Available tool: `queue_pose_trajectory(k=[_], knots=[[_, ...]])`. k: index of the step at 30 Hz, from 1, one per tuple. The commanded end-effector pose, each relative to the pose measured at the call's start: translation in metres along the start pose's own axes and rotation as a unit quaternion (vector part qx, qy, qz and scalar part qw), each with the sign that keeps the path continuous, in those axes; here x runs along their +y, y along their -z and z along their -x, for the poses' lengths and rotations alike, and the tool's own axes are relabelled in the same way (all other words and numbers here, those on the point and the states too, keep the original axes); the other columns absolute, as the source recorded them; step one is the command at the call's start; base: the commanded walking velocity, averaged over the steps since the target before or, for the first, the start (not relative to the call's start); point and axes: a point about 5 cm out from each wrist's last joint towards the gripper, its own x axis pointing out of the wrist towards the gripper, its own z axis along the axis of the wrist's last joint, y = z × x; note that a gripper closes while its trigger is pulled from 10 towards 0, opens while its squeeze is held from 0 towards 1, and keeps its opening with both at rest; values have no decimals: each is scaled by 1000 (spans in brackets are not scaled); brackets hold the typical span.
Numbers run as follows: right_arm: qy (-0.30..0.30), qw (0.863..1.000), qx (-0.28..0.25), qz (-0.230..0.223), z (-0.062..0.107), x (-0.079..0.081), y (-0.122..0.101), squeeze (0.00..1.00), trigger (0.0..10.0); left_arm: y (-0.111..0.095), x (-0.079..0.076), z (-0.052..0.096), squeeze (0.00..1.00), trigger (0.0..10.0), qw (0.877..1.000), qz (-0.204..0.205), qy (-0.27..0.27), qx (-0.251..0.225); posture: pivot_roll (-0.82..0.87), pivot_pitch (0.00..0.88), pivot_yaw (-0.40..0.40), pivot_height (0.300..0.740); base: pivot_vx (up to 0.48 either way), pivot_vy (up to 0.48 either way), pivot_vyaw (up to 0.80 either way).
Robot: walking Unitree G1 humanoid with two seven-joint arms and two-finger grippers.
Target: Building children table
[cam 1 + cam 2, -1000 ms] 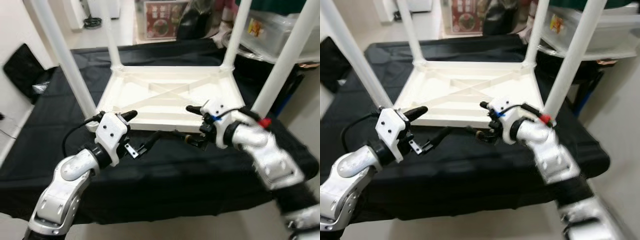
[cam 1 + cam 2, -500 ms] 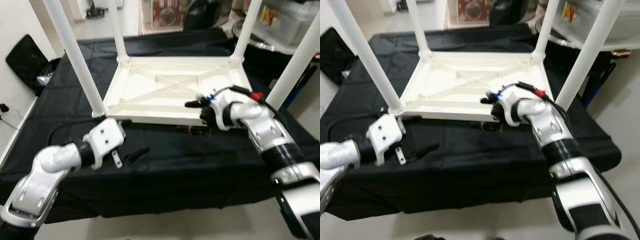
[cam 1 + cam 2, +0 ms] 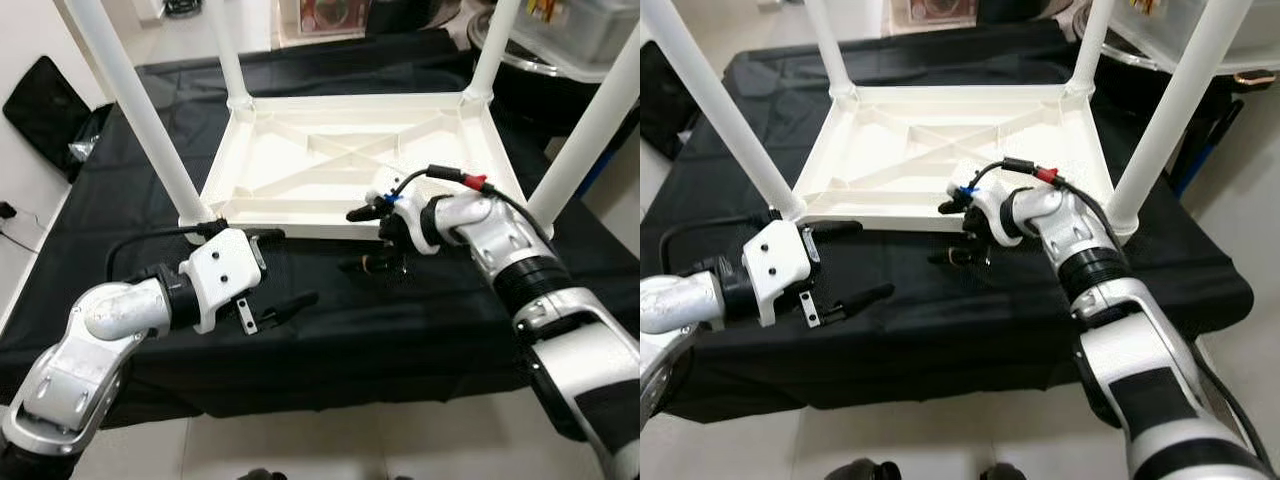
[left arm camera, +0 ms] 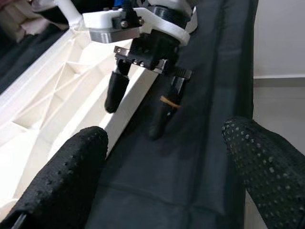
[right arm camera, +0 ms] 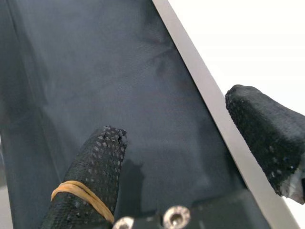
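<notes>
Starting at the far left: flat black bag [image 3: 45, 112] against the white wall, on the pale floor beside the black cloth-covered table [image 3: 420, 330]. Left gripper [image 3: 283, 270] hovers low over the cloth, close to the near left corner of the upturned white plastic children's table [image 3: 350, 165], fingers spread apart with nothing between them; upper finger sits level with the tabletop's near edge, lower finger points across bare cloth. A black cable loops from its white wrist housing. The children's table lies top-down in the middle of the cloth, ribbed underside with an X brace facing up, four round white legs [image 3: 130, 105] standing upright at the corners. Right gripper [image 3: 360, 240] is at the middle of the tabletop's near edge, also released: one black fingertip [image 5: 267, 133] over the white rim, the other, with a tan rubber band [image 5: 78, 193] around it, over the cloth just in front, so the edge [image 5: 200, 81] runs between them; contact can't be confirmed. Left wrist view looks across at that gripper [image 4: 138, 114] straddling the rim. Clear plastic storage bin [image 3: 590, 30] sits behind, far right.
</notes>
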Motion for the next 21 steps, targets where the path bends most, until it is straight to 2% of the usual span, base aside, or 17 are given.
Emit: queue_pose_trajectory(k=[1,5,6,9,14,18,21], knots=[[6,1000,-21,-9,1,-5,-8,0,10000,-2,-3,4,0,10000,1000,6,3,5,33,249,47,740,0,0,0],[17,1000,1,-10,4,-9,-5,0,10000,-4,-5,6,0,10000,1000,9,2,8,50,279,51,740,0,0,0],[30,999,-1,-22,6,-13,-4,0,10000,-5,-6,8,0,10000,1000,11,2,10,59,289,56,740,0,0,0],[77,995,-35,-52,13,-24,-10,0,10000,-9,-9,14,0,10000,1000,18,-3,17,87,314,73,740,0,0,0],[93,990,-59,-84,19,-32,-13,0,10000,-11,-12,17,0,10000,999,23,-5,23,99,333,82,740,0,0,0],[76,994,-24,-78,20,-28,-3,0,10000,-13,-14,18,0,10000,999,24,-2,27,103,344,85,740,0,0,0],[24,997,38,-66,21,-18,14,0,10000,-13,-16,18,0,10000,999,26,0,31,103,344,85,740,0,0,0]])
